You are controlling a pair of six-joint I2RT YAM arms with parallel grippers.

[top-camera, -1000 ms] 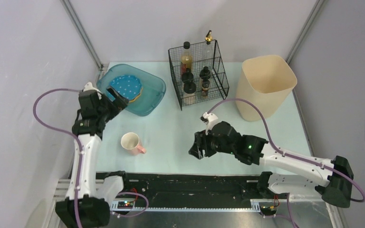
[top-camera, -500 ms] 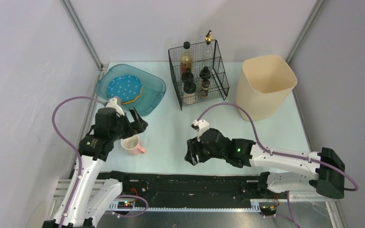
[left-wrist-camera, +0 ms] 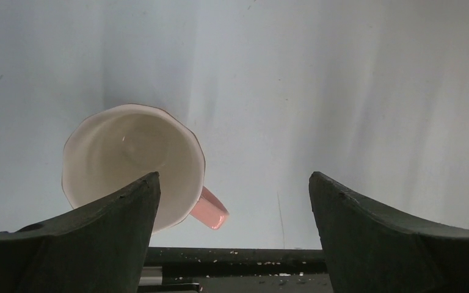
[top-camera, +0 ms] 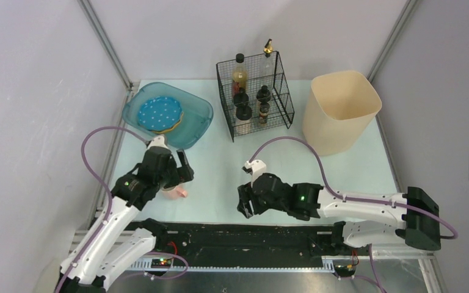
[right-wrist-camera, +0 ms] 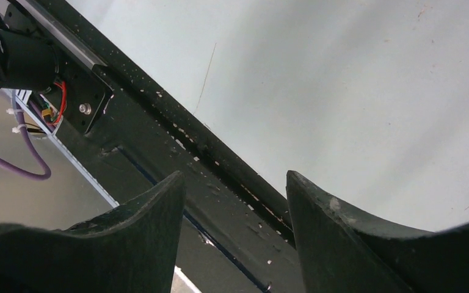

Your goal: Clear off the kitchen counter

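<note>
Across the top view, a large flat pale mint-blue rectangular kitchen counter [top-camera: 220,160], bounded at 6 o'clock by a black front rail [top-camera: 250,235] and at 11 and 1 o'clock by slanting metal frame posts [top-camera: 105,44]. Bare surface through the centre and out toward 4 o'clock: open room for moving there.

At 8 o'clock, near the rail, the left gripper [left-wrist-camera: 233,175], pointing down, jaws spread wide and clamped on nothing. Directly beneath, a pink ceramic mug with a cream inside [left-wrist-camera: 128,146], upright on the counter, mouth up, handle toward the rail. In the left wrist view, rim partly hidden behind one dark finger [left-wrist-camera: 98,229]; rest of the gap bare counter. Cannot tell whether finger and rim are touching.

At 6 o'clock, the right gripper [right-wrist-camera: 234,174], low over the near edge, jaws apart with nothing between; rail and counter edge slanting across the gap in the right wrist view.

At 10 o'clock, a teal translucent plastic tub [top-camera: 198,122] holding a round blue white-dotted plate [top-camera: 159,112], near the mug. At 12 o'clock, a black wire basket [top-camera: 284,105] of dark-capped bottles [top-camera: 239,76]. At 2 o'clock, a tall cream plastic bin [top-camera: 336,125], just beside the basket. In front of both, a purple cable [top-camera: 287,138] arching over the counter.
</note>
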